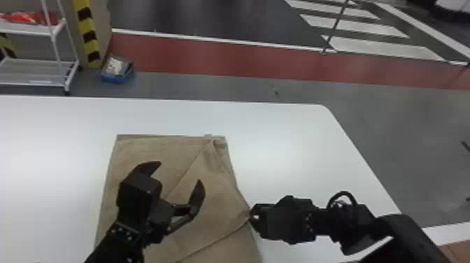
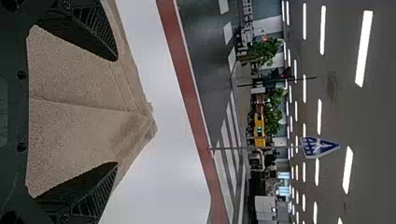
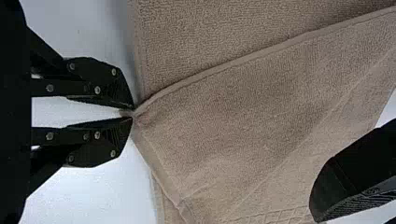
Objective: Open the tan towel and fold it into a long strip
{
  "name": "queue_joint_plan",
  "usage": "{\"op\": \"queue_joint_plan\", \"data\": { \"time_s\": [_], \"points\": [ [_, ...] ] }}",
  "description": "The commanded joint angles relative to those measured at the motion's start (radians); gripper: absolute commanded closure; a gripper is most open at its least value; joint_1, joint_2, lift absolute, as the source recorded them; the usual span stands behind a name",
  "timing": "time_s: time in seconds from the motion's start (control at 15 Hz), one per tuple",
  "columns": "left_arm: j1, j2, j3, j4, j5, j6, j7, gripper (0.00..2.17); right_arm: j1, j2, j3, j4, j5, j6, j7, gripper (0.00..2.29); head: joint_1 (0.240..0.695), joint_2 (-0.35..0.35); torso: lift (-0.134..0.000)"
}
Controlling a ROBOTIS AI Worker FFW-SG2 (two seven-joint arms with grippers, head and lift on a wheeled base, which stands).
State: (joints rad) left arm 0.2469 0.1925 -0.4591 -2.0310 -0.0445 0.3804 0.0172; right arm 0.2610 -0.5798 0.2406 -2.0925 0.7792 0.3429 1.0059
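Left gripper point(image 1: 179, 172), nearest the camera: held over the near left part of the tan towel point(image 1: 209, 206), pointing toward the far side, with fingers spread wide apart. Between those fingers in the left wrist view: towel cloth farther off, narrowing toward a corner.

Right gripper point(image 1: 251, 216): low at the towel's right edge, reaching in from the right, with fingertips pressed together on a small pinch of cloth. Confirmed in the right wrist view, with a hemmed edge running away from the pinch.

Towel laid on the white table point(image 1: 286, 140), left of the right gripper, longer from near to far than from side to side. Far edge roughly straight; near part cut off by the head view. Loose flap on top, bounded by two slanting lines: one from the far right corner toward the left gripper, the other from the pinch toward the near left. Cloth creased and bunched at the far right corner. Checked woven band point(image 3: 275, 215) visible in the right wrist view. Layer count: cannot tell.

Beyond the table, far left: white shelf rack point(image 1: 52, 32), yellow-and-black striped post point(image 1: 87, 31), blue bin point(image 1: 118, 78) on the floor. Farther back: red floor band point(image 1: 223, 56) and white crossing stripes point(image 1: 381, 47) at far right.
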Motion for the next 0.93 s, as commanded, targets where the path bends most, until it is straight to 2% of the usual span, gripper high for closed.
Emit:
{"op": "queue_joint_plan", "data": {
  "time_s": [0.0,0.27,0.53,0.73,0.87],
  "points": [
    [0.0,0.001,0.002,0.0,0.0,-0.004,0.0,0.09,-0.002,0.002,-0.001,0.0,-0.005,0.003,0.0,1.32,0.695,-0.24,-0.125],
    [0.0,0.007,0.016,-0.003,0.002,-0.013,-0.009,0.08,0.009,0.005,-0.06,-0.031,-0.04,0.034,-0.001,1.32,0.695,-0.241,-0.125],
    [-0.011,0.012,0.069,-0.014,0.023,0.015,-0.04,0.07,0.035,0.031,-0.159,-0.089,-0.081,0.077,-0.01,1.32,0.695,-0.245,-0.125],
    [-0.077,0.028,0.125,-0.002,0.003,0.036,-0.187,0.08,0.047,0.049,-0.228,-0.121,-0.12,0.089,-0.013,1.32,0.695,-0.243,-0.125],
    [-0.112,0.036,0.189,0.028,-0.005,0.085,-0.252,0.08,0.061,0.055,-0.274,-0.127,-0.129,0.089,-0.018,1.32,0.695,-0.242,-0.125]
  ]
}}
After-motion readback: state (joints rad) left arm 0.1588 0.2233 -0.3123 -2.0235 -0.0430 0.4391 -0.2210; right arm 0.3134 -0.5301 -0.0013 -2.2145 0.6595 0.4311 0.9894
